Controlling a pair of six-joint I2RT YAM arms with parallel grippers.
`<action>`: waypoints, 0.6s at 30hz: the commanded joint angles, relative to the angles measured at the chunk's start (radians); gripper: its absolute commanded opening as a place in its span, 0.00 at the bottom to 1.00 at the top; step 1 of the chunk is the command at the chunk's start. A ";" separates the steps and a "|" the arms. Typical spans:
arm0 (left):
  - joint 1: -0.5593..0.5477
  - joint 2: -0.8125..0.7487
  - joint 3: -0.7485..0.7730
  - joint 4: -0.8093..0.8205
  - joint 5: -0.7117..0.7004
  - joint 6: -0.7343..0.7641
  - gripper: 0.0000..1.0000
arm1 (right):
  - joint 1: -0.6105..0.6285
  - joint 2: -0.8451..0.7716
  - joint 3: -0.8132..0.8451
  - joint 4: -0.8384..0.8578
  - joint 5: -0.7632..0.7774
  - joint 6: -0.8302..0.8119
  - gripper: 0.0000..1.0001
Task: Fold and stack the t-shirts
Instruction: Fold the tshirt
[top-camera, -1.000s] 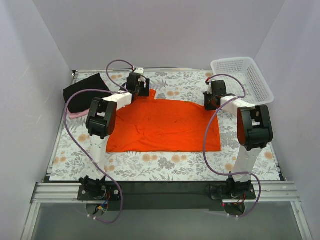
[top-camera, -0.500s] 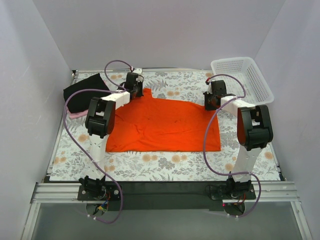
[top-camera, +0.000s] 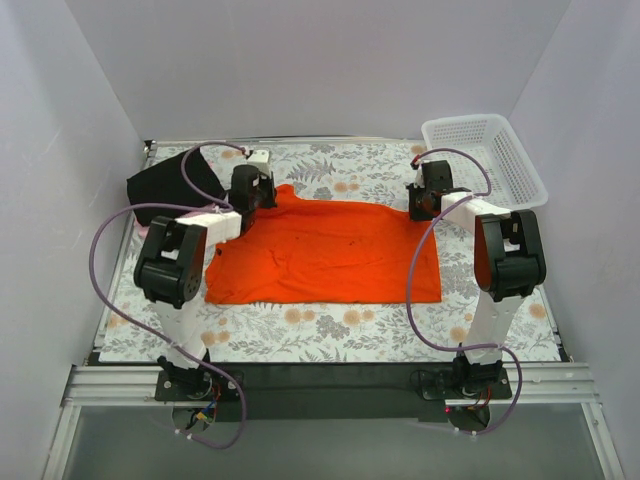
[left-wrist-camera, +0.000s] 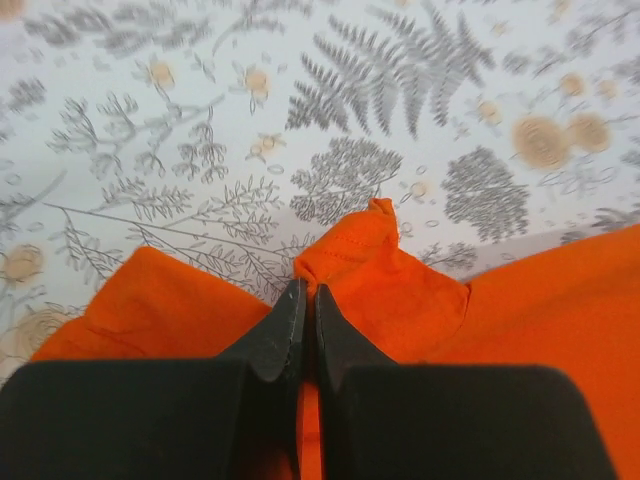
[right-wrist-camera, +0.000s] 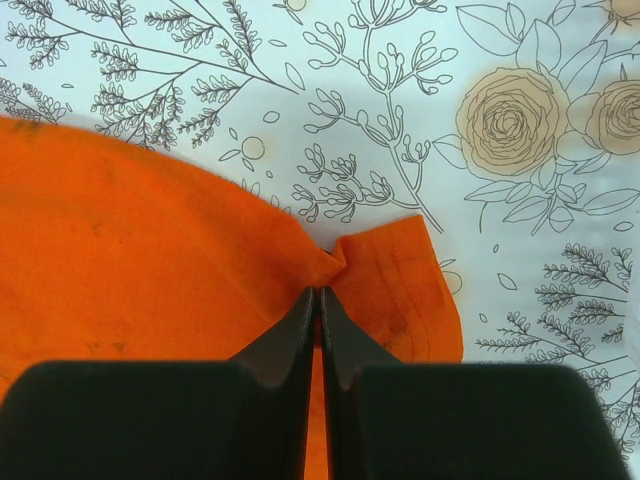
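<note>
Two grippers, both pinched tight on orange t-shirt (top-camera: 330, 250), spread flat mid-frame on floral table cover (top-camera: 330, 335). Left gripper (left-wrist-camera: 305, 300) clamps puckered cloth at shirt's upper left corner. Right gripper (right-wrist-camera: 318, 300) clamps upper right corner. Black t-shirt (top-camera: 155, 190) folded at upper left. White basket (top-camera: 523, 158) at upper right.

Light: bright, even.
Shadows: faint, soft-edged.
Left wrist view: floral tablecloth (left-wrist-camera: 560, 60) blurred toward top corners.
Right wrist view: sharp.
</note>
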 joint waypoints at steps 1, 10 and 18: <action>-0.007 -0.163 -0.170 0.245 0.008 0.010 0.00 | 0.003 0.002 0.000 0.012 -0.011 -0.006 0.01; -0.049 -0.295 -0.376 0.256 -0.001 -0.039 0.11 | 0.004 0.006 -0.003 0.015 -0.011 -0.007 0.01; -0.081 -0.576 -0.615 0.305 0.042 -0.116 0.75 | 0.003 0.005 -0.004 0.016 -0.040 -0.011 0.01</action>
